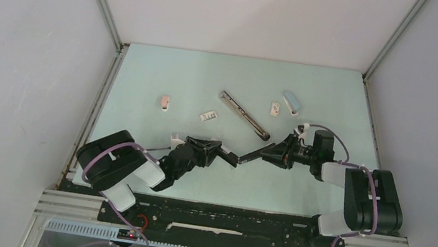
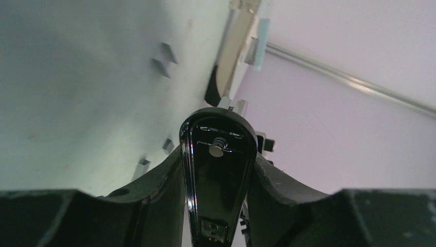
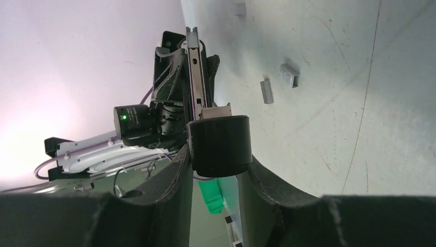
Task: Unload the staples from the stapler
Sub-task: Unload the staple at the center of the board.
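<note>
Together, we found both arms gripping one black stapler (image 1: 249,154) near the middle of the surface (image 1: 159,71). The left fingers (image 1: 220,151) were partly closed around its glossy, teardrop-shaped end, pressed against both sides of it. The right fingers (image 1: 275,151) were narrowed to a small gap and clamped on the rounded black block at the opposite end. From that block a metal channel (image 3: 195,67) ran toward the left arm. We could not tell whether any staples sat inside the channel.

A short silvery strip of staples (image 1: 208,116) lay flat on the surface beyond the grippers, touching neither. It sat between a small pink stapler (image 1: 165,102) on its left and a long metal bar (image 1: 244,113) lying at a slant on its right. A blue stapler (image 1: 291,102) lay farther right, near the back.
</note>
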Controlling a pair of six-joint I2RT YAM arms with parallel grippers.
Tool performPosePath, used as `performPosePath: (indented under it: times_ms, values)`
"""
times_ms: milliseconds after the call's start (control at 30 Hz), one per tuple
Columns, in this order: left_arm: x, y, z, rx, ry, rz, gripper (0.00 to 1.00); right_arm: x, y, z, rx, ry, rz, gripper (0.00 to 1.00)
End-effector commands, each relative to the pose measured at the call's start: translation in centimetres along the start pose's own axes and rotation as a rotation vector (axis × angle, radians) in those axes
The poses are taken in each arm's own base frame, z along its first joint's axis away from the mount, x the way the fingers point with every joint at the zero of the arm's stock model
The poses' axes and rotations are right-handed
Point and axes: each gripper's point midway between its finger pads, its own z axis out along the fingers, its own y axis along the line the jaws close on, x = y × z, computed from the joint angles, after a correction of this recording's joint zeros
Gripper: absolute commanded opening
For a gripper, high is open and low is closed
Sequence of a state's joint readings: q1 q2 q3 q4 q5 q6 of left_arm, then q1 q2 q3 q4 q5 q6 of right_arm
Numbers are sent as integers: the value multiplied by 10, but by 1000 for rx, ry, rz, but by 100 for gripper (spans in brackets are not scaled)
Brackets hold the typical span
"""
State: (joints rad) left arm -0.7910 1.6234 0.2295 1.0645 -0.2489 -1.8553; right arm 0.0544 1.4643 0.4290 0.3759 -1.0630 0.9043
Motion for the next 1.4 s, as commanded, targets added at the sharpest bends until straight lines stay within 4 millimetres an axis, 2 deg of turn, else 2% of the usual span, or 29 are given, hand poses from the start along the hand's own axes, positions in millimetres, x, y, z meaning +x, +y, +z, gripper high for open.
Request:
performPosePath:
  times_ms: [0,100,233,467,633,800,900,1167,1267,1367]
  values:
    - [-27,-36,2,56,-162,-262,0,7,-15,12,49,5,-9,0]
    - [-33,-33,1,-2,-210,-285,0,14,-15,19,51,24,41,0]
    - [-37,-12,0,-180,-279,-265,5,22,-22,26,90,45,94,0]
    - [-47,-1,-5,-304,-332,-211,10,25,-41,30,193,48,134,0]
    - [-47,17,5,-357,-328,-260,11,23,-64,27,281,21,134,0]
    - [-56,17,5,-352,-385,-280,10,26,-74,28,308,30,129,6]
    - [-61,24,5,-373,-409,-280,9,27,-81,29,322,33,127,12]
    - [-57,45,9,-443,-397,-271,9,26,-79,36,254,60,124,27]
    - [-57,50,9,-458,-398,-268,9,26,-70,39,206,77,123,35]
    - [-55,54,10,-470,-394,-263,9,24,-52,42,129,95,95,43]
